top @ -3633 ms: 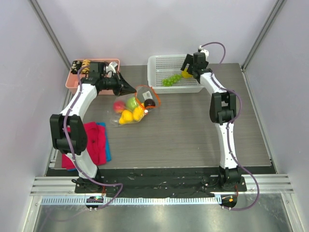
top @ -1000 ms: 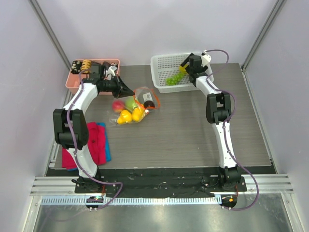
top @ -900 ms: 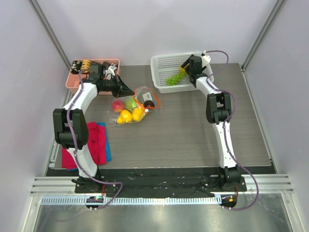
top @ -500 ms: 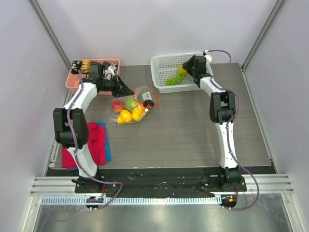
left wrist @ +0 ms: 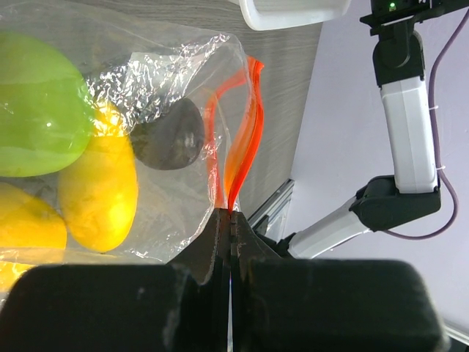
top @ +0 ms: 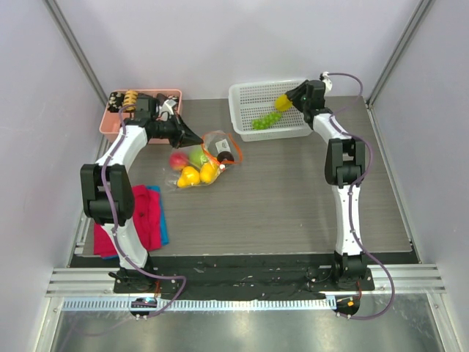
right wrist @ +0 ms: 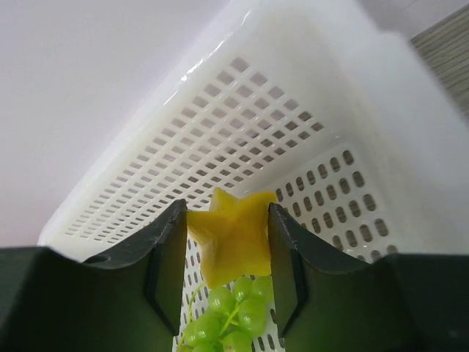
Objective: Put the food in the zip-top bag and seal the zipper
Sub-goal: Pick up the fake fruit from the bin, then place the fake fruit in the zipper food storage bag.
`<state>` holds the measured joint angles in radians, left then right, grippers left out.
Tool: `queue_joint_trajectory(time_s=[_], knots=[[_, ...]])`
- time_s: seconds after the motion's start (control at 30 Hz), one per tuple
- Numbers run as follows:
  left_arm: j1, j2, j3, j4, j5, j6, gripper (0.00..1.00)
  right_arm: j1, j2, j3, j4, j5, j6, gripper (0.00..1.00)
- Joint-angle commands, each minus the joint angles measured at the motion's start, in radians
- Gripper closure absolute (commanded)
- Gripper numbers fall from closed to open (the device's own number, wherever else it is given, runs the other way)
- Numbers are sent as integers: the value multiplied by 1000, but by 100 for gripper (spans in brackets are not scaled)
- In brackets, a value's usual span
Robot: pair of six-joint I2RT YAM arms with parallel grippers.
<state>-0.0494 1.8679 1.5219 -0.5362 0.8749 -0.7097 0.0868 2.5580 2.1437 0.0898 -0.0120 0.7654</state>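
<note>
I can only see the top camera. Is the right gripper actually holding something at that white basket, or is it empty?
Observer: It's holding something. The right wrist view shows the right gripper shut on a yellow star-shaped fruit, with the green grapes showing just below.
Operator: And does the left one have the bag?
Observer: Yes. In the left wrist view the left gripper is pinched shut on the orange-red zipper.
Operator: Is the plum inside?
Observer: Yes, the dark plum sits inside the zip-top bag, beside a yellow pear.
</note>
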Motion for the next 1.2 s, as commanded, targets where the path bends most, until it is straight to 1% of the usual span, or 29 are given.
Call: queue_joint_trajectory(time_s=[0.0,0.13,0.23,0.27,0.4,0.5,0.53,0.63,0.73,0.87,1.0,1.03,1.07,1.1,1.13,1.17], knots=[[10,-23,41,2,16,15,100,-24,-176,3,36,-71,25,92],[8,-27,41,8,16,13,100,-36,-255,-47,33,-143,78,96],[8,-32,43,8,21,9,100,-39,-350,-125,33,-222,104,99],[8,-33,44,8,24,9,100,-38,-373,-178,37,-280,138,99],[10,-39,47,12,29,6,100,-25,-513,-326,39,-426,230,99],[10,-38,47,15,36,-2,100,11,-609,-471,42,-495,273,99],[8,-39,47,22,38,-11,100,22,-637,-545,47,-499,276,99],[10,-41,47,33,41,-25,100,76,-712,-661,62,-505,302,99],[10,-44,49,38,42,-30,100,128,-743,-738,68,-505,353,99],[10,-44,49,41,42,-37,100,227,-736,-783,76,-494,374,99],[10,-47,47,47,45,-47,100,318,-697,-757,59,-468,370,98],[10,-50,46,47,44,-48,100,336,-688,-748,35,-435,358,98],[10,-52,44,50,44,-50,100,349,-665,-737,31,-425,362,94],[10,-53,41,50,42,-50,100,384,-651,-725,30,-422,364,89],[10,-56,40,48,42,-50,100,398,-638,-684,1,-421,358,75],[10,-56,41,47,42,-48,100,413,-609,-661,-21,-419,351,67]])
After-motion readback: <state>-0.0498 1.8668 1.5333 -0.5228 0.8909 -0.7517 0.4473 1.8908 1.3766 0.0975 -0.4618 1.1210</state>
